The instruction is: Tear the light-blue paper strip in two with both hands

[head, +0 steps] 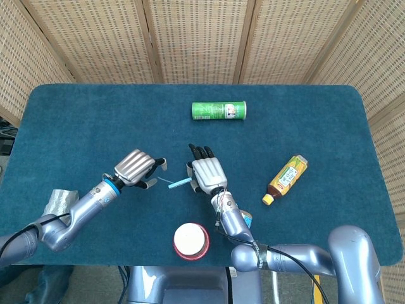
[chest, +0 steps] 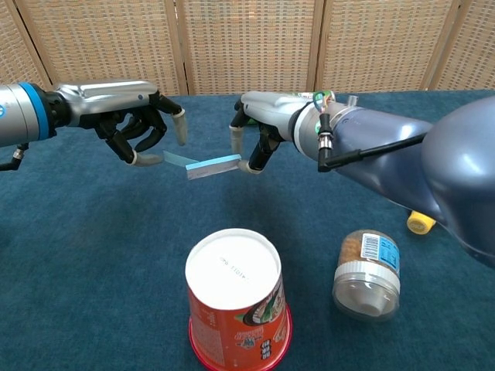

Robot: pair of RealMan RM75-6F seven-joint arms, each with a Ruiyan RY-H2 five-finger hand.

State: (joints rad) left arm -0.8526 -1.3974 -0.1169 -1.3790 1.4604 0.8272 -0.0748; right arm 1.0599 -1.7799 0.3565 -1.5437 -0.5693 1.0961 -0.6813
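**Inspector A:** Woven cane screens (head: 190,38) back a table (head: 329,120) in dark teal cloth. We note the light-blue paper strip (chest: 212,166) off the cloth, its near end pinched in the right hand (head: 206,174).

**Inspector B:** Left of the strip, the left hand (chest: 138,127) is curled in, holding nothing, fingertips just beside its free end. We judge the risk a missed pinch, or the strip slipping untorn.
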